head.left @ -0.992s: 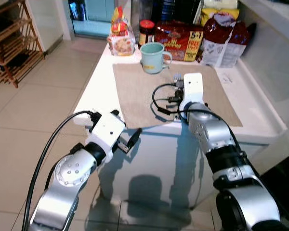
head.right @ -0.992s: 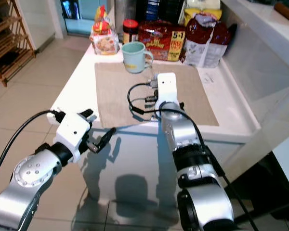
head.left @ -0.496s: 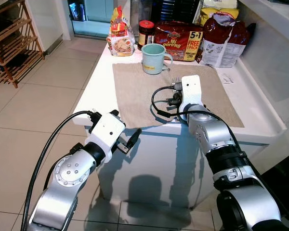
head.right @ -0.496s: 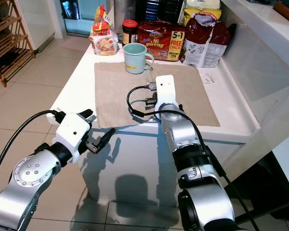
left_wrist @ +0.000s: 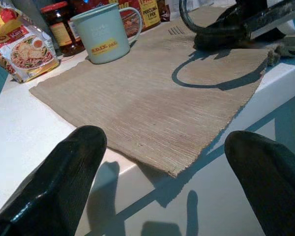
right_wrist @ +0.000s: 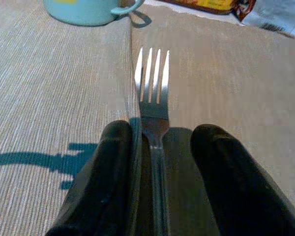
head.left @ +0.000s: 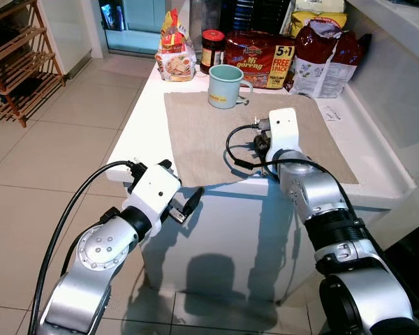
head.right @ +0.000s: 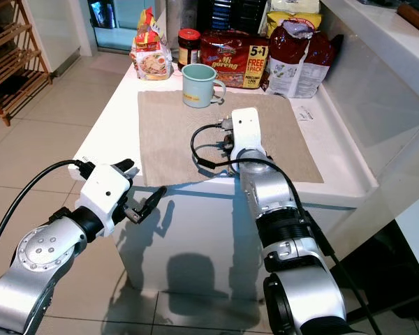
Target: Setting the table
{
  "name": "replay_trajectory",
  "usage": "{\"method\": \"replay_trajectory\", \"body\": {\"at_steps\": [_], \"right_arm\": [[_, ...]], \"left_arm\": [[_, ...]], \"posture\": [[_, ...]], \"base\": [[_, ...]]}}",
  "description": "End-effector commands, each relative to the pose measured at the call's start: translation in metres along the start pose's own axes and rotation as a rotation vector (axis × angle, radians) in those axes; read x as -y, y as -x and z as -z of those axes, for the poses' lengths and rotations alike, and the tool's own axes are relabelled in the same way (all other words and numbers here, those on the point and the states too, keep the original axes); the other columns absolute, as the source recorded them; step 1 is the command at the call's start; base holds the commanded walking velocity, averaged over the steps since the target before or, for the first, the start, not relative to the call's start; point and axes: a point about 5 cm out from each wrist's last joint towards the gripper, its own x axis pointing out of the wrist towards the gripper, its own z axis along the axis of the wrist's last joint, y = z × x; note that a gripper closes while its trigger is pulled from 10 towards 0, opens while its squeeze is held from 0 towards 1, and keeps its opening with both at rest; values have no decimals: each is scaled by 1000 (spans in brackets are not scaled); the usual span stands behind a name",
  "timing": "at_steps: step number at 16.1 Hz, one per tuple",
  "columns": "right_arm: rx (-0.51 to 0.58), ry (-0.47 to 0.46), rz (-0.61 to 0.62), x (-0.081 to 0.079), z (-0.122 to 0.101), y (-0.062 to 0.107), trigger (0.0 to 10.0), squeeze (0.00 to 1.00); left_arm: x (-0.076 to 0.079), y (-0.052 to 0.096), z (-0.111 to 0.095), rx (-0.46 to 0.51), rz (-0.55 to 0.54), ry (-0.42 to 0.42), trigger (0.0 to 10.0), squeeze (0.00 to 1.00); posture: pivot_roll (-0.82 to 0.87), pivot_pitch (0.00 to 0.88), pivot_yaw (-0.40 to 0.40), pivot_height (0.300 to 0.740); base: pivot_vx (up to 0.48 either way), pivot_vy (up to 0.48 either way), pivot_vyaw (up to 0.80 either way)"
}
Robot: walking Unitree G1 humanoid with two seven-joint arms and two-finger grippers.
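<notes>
A beige placemat lies on the white table, with a pale green mug at its far edge. A silver fork lies flat on the mat, tines toward the mug. My right gripper rests low over the mat, open, its fingers on either side of the fork's handle. Both fingers stand clear of the handle. My left gripper hangs open and holds nothing, in front of the table's near edge and above it.
Food packets, a jar, a noodle pack and a red bag line the table's far edge. A wooden rack stands at the left on tiled floor. A white counter rises on the right.
My right arm has shifted a little to the right over the mat. The left arm has stayed where it was.
</notes>
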Motion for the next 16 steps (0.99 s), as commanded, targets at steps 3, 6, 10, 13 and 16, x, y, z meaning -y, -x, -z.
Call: {"method": "replay_trajectory", "body": {"at_steps": [3,6,10,13,16], "right_arm": [[46,-9,0,8,-16,3,10000,1000],[91,-63,-33,7,-29,6,10000,1000],[11,-102,-83,14,-40,-7,10000,1000],[-108,-97,-199,9,-39,-9,10000,1000],[-132,-83,-200,13,-45,-7,10000,0]], "left_arm": [[3,2,1,-9,17,-10,10000,0],[3,2,2,-12,20,-13,10000,0],[-1,0,1,-11,25,-23,10000,0],[-4,1,-1,-9,37,-47,10000,0],[-8,4,-1,-12,28,-53,10000,0]], "posture": [[101,0,-83,740],[100,0,-83,740],[94,0,-68,740],[107,0,-76,740],[109,0,-78,740]], "base": [[0,0,0],[0,0,0],[0,0,0],[0,0,0],[0,0,0]]}}
